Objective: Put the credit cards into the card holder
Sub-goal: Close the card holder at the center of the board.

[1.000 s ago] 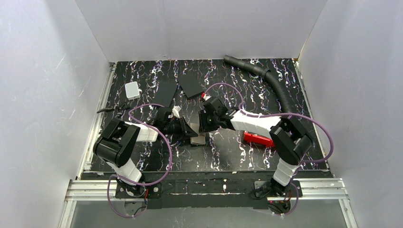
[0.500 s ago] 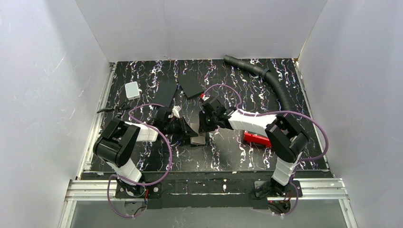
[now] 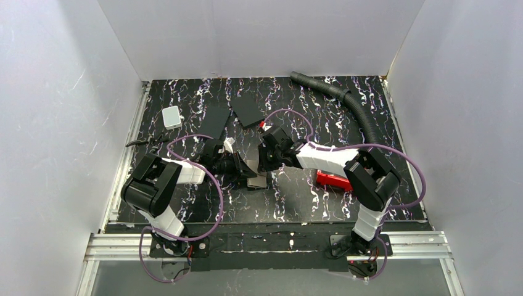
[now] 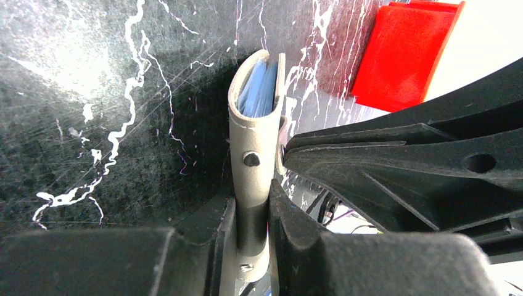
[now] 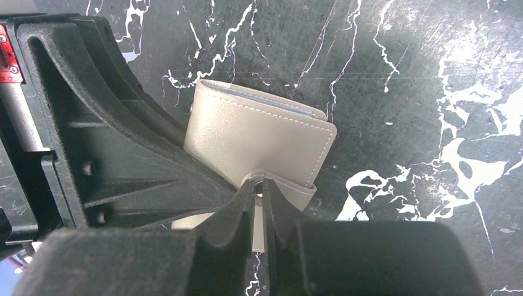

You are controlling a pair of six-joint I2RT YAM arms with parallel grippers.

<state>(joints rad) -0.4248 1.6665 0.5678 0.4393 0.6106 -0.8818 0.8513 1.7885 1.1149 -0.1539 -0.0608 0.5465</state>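
Observation:
The taupe card holder [image 3: 256, 177] stands on edge at mid-table, folded, between both grippers. My left gripper [image 4: 251, 203] is shut on one end of it, the snap stud [image 4: 250, 159] showing just beyond the jaws. Thin blue edges of the credit cards [image 4: 256, 92] show tucked inside the fold. In the right wrist view the card holder [image 5: 259, 135] faces me flat, and my right gripper [image 5: 261, 185] is shut on its snap tab [image 5: 290, 185]. From above, my left gripper [image 3: 237, 165] and right gripper [image 3: 266, 161] meet over it.
A red tray [image 3: 333, 180] lies right of the card holder, under the right arm. Two matte black slabs [image 3: 214, 121] [image 3: 247, 111] and a white rounded box [image 3: 172, 116] lie behind the left arm. A black corrugated hose [image 3: 351, 102] runs along the back right.
My right gripper's jaws have closed onto the snap tab, with the right arm shifting slightly. The left gripper and the card holder have stayed put.

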